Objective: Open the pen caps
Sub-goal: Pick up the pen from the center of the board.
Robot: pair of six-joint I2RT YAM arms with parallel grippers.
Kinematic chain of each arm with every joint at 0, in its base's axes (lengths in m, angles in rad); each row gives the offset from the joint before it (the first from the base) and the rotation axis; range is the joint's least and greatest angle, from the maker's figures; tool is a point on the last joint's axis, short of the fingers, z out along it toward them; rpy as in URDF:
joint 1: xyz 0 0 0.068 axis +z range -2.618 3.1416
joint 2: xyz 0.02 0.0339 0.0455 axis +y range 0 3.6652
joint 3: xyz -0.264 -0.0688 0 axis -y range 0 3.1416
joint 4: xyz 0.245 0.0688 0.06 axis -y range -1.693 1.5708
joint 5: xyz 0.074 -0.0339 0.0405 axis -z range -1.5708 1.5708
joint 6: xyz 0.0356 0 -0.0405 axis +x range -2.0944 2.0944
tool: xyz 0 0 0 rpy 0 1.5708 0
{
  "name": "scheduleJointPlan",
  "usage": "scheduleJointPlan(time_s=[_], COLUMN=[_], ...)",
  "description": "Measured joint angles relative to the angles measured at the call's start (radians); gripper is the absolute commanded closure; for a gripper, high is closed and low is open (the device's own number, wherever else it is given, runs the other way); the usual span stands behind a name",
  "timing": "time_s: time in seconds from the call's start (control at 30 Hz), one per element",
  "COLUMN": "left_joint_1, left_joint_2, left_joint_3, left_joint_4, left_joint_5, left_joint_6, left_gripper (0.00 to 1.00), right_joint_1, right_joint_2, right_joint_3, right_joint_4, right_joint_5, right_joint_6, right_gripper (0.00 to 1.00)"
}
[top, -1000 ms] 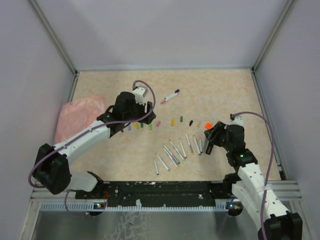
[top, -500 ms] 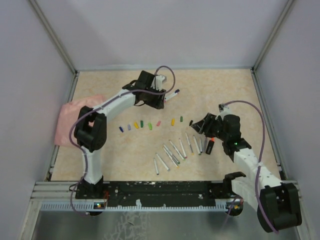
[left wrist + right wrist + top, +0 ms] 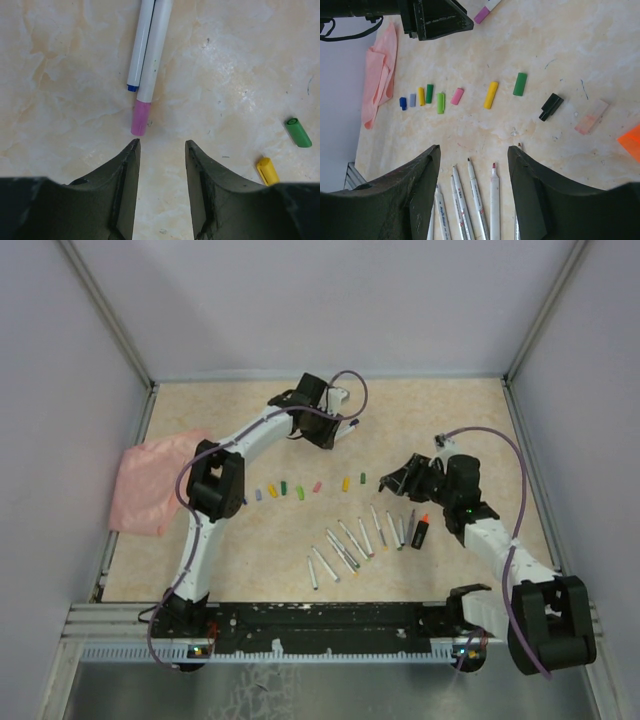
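- The pink cloth (image 3: 150, 485) lies at the left edge of the top view, in the same spot as a second ago. It plays no part here.
- Your left gripper (image 3: 161, 150) has made the big move. A second ago it hung over the row of caps, and now it sits in the upper middle of the top view. Its jaws are closing and hold nothing.
- The pink cap (image 3: 140, 116) lies just past the fingertips, in line with the gap but not yet inside it. It is on the table, on the end of the capped pen (image 3: 156, 50). Judge the reach as done and the grasp as just begun.
- A thinner barrel (image 3: 139, 45) with a blue end lies against that pen, so watch that you don't pinch both.
- The loose caps (image 3: 440, 103) are in a row across the middle, unmoved across the three top views.
- The uncapped pens (image 3: 350, 540) fan out below them, also unmoved. This looks like one of the last two caps to pull.
- Your right gripper (image 3: 475, 150) is wide apart and empty. It has drifted up and left toward the black cap (image 3: 550, 107).
- The highlighter (image 3: 420, 532) lies exposed at the lower right, where that gripper sat a second ago.
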Motion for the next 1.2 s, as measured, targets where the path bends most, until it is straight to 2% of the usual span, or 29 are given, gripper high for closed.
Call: scheduleJointPlan(time_s=[0.53, 0.7, 0.9, 1.2], left_joint_1=[0.001, 0.003, 0.003, 0.007], left_joint_2=[0.069, 0.07, 0.071, 0.029], left_joint_3=[0.011, 0.012, 0.012, -0.084], left_joint_4=[0.059, 0.063, 0.065, 0.138], left_joint_5=[-0.042, -0.043, -0.035, 0.028], left_joint_6=[0.047, 0.047, 0.06, 0.129], left_gripper=[0.58, 0.64, 0.77, 0.8], right_joint_1=[-0.02, -0.025, -0.025, -0.03], right_joint_2=[0.014, 0.014, 0.014, 0.014], right_joint_3=[0.0, 0.0, 0.0, 0.0], right_joint_4=[0.022, 0.027, 0.029, 0.036], right_joint_5=[-0.047, -0.054, -0.057, -0.061], right_joint_6=[0.0, 0.0, 0.0, 0.0], right_gripper=[0.43, 0.43, 0.43, 0.43])
